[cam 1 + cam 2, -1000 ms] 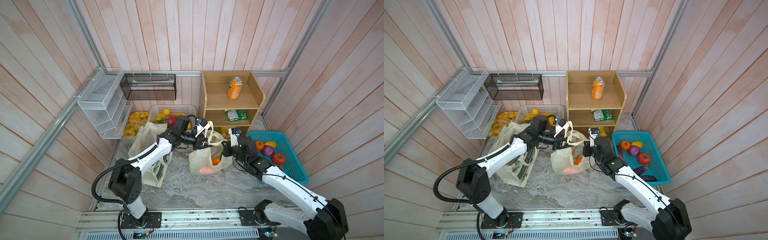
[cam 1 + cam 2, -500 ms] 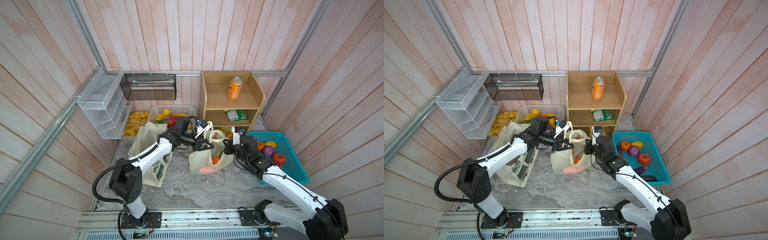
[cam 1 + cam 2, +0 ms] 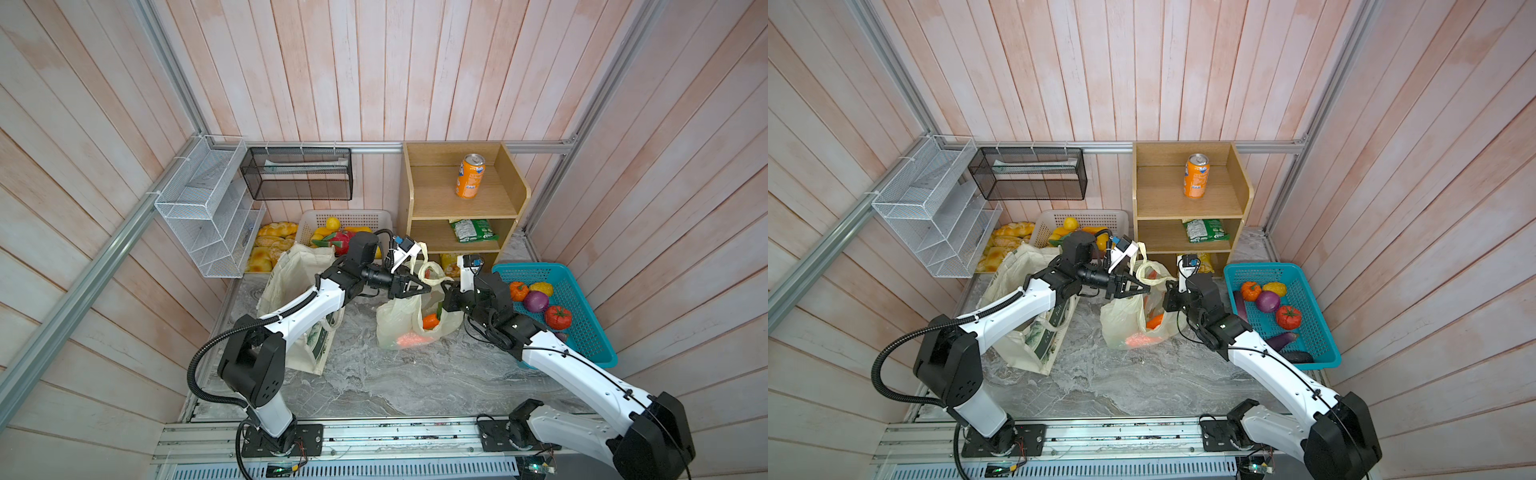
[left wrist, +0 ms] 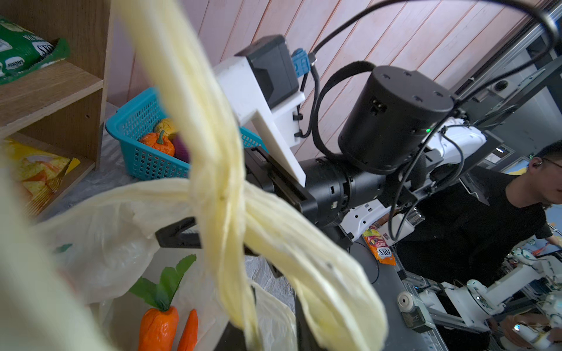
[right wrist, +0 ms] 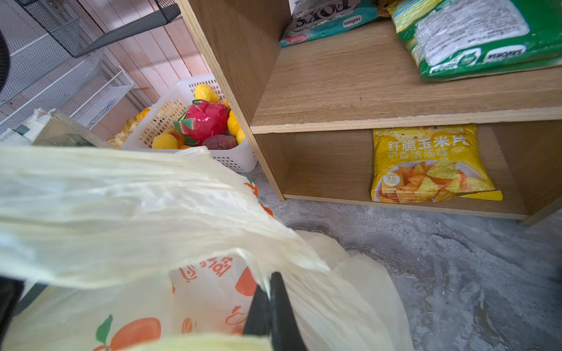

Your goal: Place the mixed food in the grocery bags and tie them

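Two handles [image 4: 225, 194] of the plastic bag [image 3: 395, 324] cross between the grippers. The right gripper [image 5: 270, 291] has its jaws closed on one handle; whether the left gripper [image 3: 422, 286] grips anything is unclear. Carrots [image 3: 431, 321] sit inside the bag, mid-table.

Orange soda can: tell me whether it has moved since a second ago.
No. The orange soda can stands upright on the same spot of the wooden shelf unit's top board, as far from its side wall as before.
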`<state>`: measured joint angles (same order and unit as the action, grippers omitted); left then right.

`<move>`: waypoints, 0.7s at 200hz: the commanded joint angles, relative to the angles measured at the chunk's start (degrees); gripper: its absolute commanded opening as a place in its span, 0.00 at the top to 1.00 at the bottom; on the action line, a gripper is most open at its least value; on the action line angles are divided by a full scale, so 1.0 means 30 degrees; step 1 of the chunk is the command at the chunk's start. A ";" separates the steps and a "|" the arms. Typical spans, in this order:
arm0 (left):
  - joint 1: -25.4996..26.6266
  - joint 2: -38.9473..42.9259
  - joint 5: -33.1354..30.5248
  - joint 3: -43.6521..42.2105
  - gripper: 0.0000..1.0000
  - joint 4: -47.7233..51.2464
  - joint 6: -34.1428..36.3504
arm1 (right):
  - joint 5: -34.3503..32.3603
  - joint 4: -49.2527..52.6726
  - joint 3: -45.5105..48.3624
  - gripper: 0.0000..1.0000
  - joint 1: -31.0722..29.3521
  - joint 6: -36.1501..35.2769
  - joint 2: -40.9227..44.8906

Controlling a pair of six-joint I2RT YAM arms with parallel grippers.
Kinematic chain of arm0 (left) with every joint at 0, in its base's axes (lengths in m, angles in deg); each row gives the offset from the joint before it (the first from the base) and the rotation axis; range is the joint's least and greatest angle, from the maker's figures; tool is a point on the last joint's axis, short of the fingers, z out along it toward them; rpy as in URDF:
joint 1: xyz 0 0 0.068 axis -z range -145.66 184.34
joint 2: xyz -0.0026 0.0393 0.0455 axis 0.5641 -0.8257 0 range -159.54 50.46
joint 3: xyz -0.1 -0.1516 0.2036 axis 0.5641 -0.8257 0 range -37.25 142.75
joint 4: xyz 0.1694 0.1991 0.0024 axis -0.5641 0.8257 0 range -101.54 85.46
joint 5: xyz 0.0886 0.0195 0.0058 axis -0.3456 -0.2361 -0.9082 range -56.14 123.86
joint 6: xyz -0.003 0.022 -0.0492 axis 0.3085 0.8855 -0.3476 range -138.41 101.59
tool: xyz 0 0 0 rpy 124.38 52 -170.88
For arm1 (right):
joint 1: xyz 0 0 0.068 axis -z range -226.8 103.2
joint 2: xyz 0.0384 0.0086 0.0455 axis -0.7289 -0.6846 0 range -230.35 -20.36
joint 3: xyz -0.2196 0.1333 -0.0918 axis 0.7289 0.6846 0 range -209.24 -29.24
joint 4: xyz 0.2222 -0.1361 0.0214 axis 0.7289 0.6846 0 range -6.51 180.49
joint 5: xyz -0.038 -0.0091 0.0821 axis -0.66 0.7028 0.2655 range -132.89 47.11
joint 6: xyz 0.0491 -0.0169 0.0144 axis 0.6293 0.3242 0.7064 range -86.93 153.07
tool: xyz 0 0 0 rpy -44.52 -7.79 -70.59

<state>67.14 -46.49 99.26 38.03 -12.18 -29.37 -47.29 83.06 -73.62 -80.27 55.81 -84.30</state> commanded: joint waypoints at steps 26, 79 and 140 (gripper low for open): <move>-0.0004 0.0513 -0.0108 -0.0857 0.71 -0.2057 -0.1342 | -0.0843 -0.0213 0.0495 1.00 -0.0381 -0.0091 -0.0213; -0.0004 0.0928 -0.1187 -0.1435 0.70 -0.3631 -0.2938 | -0.1226 0.0045 0.0804 1.00 -0.0526 -0.0016 -0.0177; 0.0244 0.1491 -0.2317 -0.2382 0.63 -0.5149 -0.4318 | -0.1852 0.0415 0.0704 1.00 -0.0845 -0.0077 0.0102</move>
<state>67.33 -43.86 94.26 31.87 -24.55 -40.76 -50.81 83.50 -71.92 -81.93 55.79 -84.52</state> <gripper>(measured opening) 0.372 0.047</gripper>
